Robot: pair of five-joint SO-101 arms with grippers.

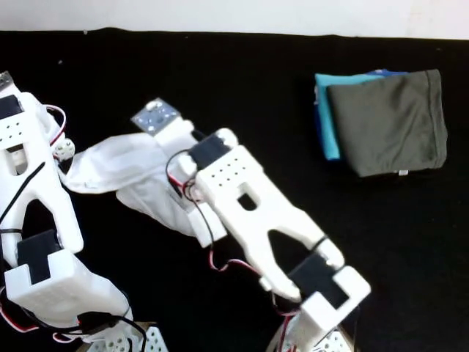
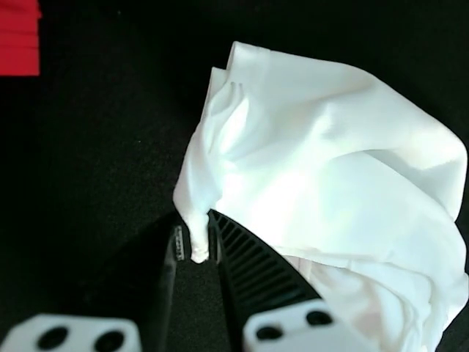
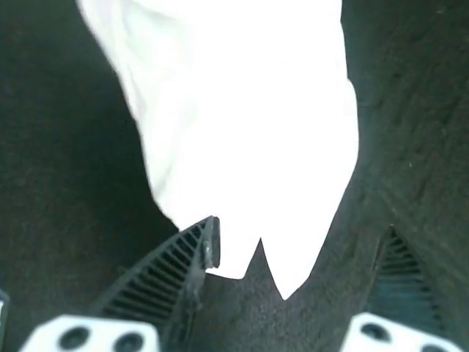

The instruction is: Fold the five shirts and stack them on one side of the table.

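A crumpled white shirt [image 1: 121, 172] lies on the black table [image 1: 242, 81], left of the middle. My left gripper [image 2: 196, 238] is shut on a thin twisted corner of the white shirt [image 2: 322, 161], and the cloth billows out beyond its fingers. My right gripper [image 3: 300, 246] is open, its jaws wide apart on either side of a pointed edge of the white shirt [image 3: 249, 125]. In the high view the right arm [image 1: 249, 205] reaches over the shirt's right part. A folded pile [image 1: 388, 121] sits at the far right, with a grey shirt on top of teal and blue ones.
The left arm [image 1: 33, 183] stands along the table's left edge. A red object [image 2: 18, 37] lies on the table beyond the left gripper. Black cloth stretches bare between the white shirt and the folded pile.
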